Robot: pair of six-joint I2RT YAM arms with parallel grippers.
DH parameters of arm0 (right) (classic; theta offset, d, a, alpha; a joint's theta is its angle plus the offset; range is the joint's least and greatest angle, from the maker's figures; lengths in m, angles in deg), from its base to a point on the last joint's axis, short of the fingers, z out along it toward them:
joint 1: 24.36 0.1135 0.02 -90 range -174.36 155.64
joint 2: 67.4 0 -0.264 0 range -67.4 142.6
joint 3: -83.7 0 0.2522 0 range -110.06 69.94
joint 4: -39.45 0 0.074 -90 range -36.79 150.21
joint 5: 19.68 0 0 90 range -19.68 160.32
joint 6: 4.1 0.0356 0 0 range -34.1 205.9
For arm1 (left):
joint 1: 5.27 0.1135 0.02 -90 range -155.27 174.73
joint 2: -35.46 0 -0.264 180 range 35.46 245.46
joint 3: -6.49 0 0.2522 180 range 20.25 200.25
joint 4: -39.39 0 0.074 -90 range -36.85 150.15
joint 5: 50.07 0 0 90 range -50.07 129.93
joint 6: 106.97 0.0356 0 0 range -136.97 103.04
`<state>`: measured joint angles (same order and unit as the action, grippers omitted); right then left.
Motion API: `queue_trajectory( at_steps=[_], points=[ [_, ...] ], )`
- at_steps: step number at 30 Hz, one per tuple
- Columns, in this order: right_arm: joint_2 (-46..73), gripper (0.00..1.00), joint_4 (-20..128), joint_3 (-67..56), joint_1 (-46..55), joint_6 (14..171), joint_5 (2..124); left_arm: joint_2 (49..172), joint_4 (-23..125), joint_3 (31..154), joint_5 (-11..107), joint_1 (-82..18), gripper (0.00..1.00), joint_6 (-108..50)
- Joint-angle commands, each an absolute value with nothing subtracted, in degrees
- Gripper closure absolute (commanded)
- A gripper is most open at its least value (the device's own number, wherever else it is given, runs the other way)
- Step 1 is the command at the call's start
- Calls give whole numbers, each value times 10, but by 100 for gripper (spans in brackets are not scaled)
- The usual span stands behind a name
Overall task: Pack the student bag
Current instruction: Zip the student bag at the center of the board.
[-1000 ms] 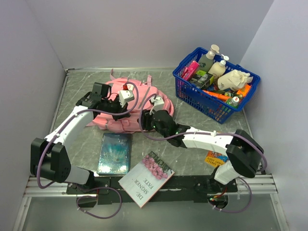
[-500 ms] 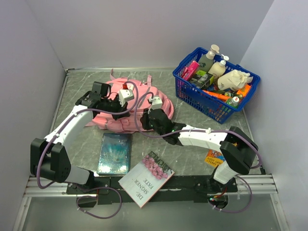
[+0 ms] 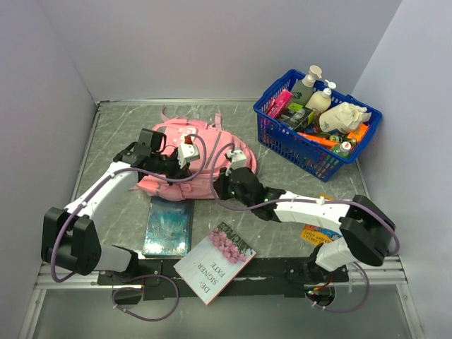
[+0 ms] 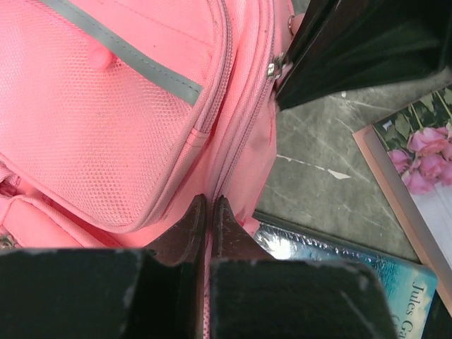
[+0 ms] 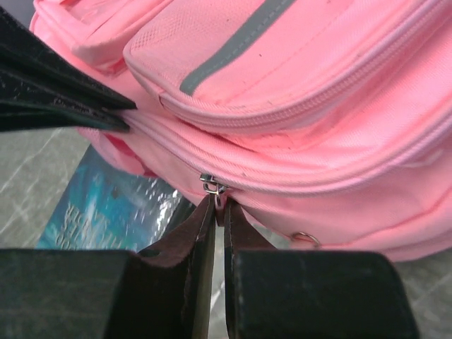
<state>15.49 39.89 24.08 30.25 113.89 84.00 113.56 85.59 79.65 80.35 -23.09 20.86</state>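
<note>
The pink student bag (image 3: 185, 145) lies at the table's back middle, front pockets up. My left gripper (image 3: 189, 171) is shut on a fold of pink fabric at the bag's near edge (image 4: 209, 205). My right gripper (image 3: 224, 185) is beside it on the right, its tips (image 5: 219, 201) pinched on the small metal zipper pull (image 5: 212, 185) of the bag's main zip. The same pull (image 4: 272, 68) shows in the left wrist view against the right gripper's dark fingers (image 4: 353, 49). The left fingers (image 5: 56, 88) show in the right wrist view.
A blue-covered book (image 3: 168, 224) lies just in front of the bag, and a rose-covered book (image 3: 215, 261) lies at the near edge. A small colourful book (image 3: 316, 232) sits under the right arm. A blue basket (image 3: 279, 138) of bottles and packets stands back right.
The right gripper has closed onto the zipper pull and shifted slightly toward the front. The left gripper has drawn the bag's near edge toward the front, still shut on it.
</note>
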Motion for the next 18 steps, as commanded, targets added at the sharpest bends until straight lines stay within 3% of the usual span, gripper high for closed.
queue_trajectory(
  at_steps=[1,16,18],
  points=[
    [67,100,416,275,265,1126,846,1105,869,776,759,-216,99,271],
    [46,100,439,306,144,1127,743,1096,805,740,689,-147,99,382],
    [60,100,429,290,145,1124,731,1113,746,745,682,-122,93,369]
  ],
)
